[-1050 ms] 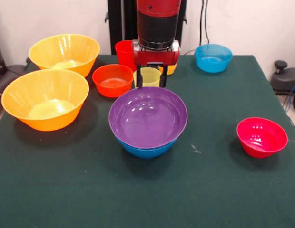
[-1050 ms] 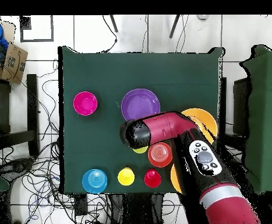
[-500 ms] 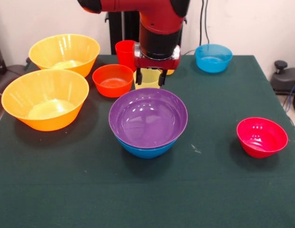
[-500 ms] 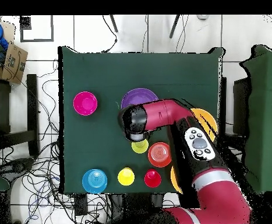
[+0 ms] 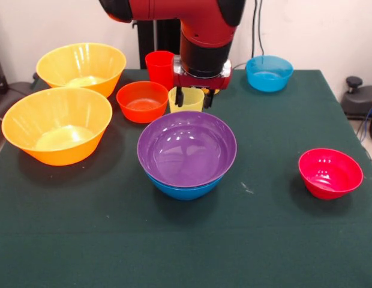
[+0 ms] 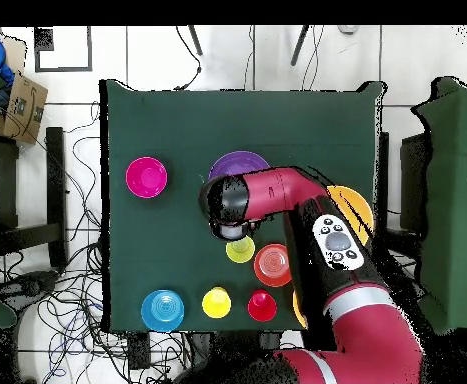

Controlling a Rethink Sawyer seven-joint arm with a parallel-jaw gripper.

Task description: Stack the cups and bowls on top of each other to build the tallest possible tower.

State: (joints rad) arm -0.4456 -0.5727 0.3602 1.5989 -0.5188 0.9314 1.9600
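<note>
On the green bench (image 5: 282,240), two large yellow-orange bowls (image 5: 57,125) sit at one side. The purple bowl (image 5: 186,148) nests in the blue bowl (image 5: 183,192) mid-bench. The end effector (image 5: 192,99) hangs released, its fingers astride the pale yellow cup (image 5: 186,98) just behind the purple bowl.

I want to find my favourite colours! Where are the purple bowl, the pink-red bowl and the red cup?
purple bowl (image 5: 186,150), front view, inside bottom.
pink-red bowl (image 5: 330,172), front view, inside.
red cup (image 5: 159,69), front view, front wall.
</note>
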